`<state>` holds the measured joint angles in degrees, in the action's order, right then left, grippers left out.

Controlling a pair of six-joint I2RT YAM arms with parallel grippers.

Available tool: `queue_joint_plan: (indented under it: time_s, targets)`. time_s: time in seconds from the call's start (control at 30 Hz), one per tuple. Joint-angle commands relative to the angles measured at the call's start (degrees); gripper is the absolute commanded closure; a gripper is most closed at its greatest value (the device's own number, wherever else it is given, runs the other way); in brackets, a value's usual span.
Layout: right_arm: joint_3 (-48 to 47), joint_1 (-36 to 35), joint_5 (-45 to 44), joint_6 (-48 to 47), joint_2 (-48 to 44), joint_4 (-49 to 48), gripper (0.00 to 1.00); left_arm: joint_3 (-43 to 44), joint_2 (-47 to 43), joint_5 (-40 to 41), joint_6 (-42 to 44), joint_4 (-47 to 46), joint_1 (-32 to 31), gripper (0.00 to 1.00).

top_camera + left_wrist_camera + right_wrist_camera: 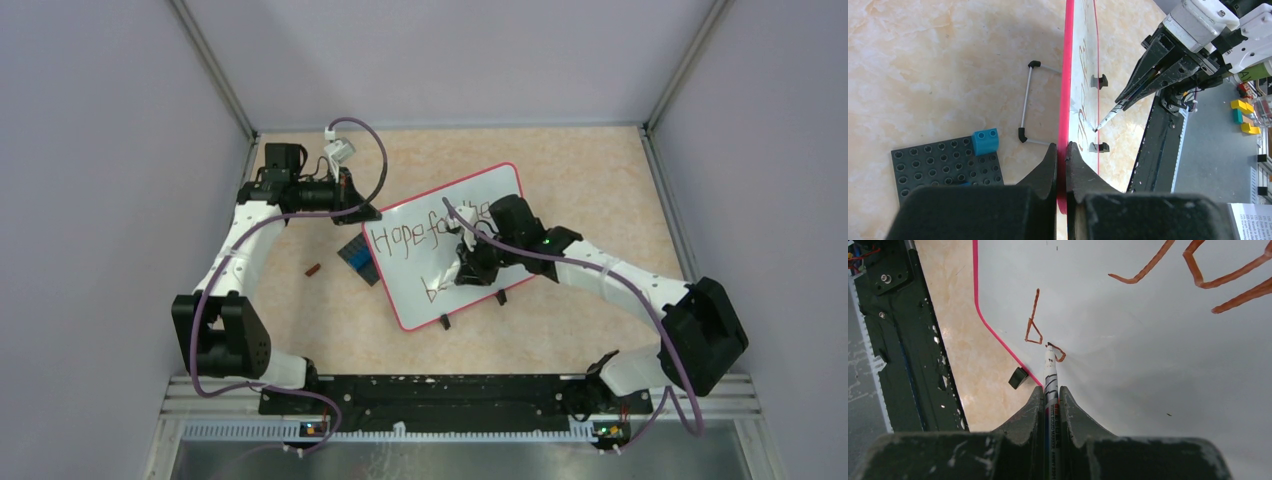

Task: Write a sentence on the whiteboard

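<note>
Whiteboard [412, 292] sits mid-desk [590, 190], skewed. Left pincer [1061, 150] is clamped narrow on its red frame edge, steadying it. Right pincer [1050, 392] is closed on a marker [1050, 367], tip touching the board. Sentence [425, 235]: top line "Hope for the" is done; second line barely begun (a "b" plus a partial next stroke). Judged roughly two-thirds through; the last word and any full stop are left.

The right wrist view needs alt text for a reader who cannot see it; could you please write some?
The right gripper, shut on a marker, holds its tip on the whiteboard beside a red-brown letter b. More writing crosses the top right; a pink frame and tan table lie left.
</note>
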<state>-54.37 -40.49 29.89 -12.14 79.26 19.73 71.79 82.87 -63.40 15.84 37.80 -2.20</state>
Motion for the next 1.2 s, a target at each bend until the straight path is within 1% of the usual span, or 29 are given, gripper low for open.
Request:
queue_joint_plan:
  time_s: [0.0,0.37,0.63,0.8,0.93,1.17]
  targets:
    - [1.1,-0.4,-2.6,-0.7,0.2,-3.5,1.0,-1.5,-0.3,5.6,3.0,2.1,-1.1,1.0]
    - [4.2,-0.4,-3.8,-1.4,-2.2,-3.1,1.0,-1.4,-0.1,5.4,2.8,2.1,-1.1,1.0]
    - [3.5,2.8,-3.6,-1.3,-4.0,-1.8,1.0,-1.3,0.0,5.4,2.6,2.2,-1.1,1.0]
    - [3.2,3.1,-3.7,-1.7,-4.5,-1.0,1.0,-1.2,0.2,5.3,2.5,2.1,-1.1,1.0]
    - [1.9,3.1,-2.1,-2.1,-4.7,0.1,1.0,-1.1,0.2,5.2,2.5,2.1,-1.1,1.0]
    - [0.9,3.1,1.4,-2.2,-8.6,3.5,1.0,-1.2,0.0,4.9,2.4,2.1,-1.1,1.0]
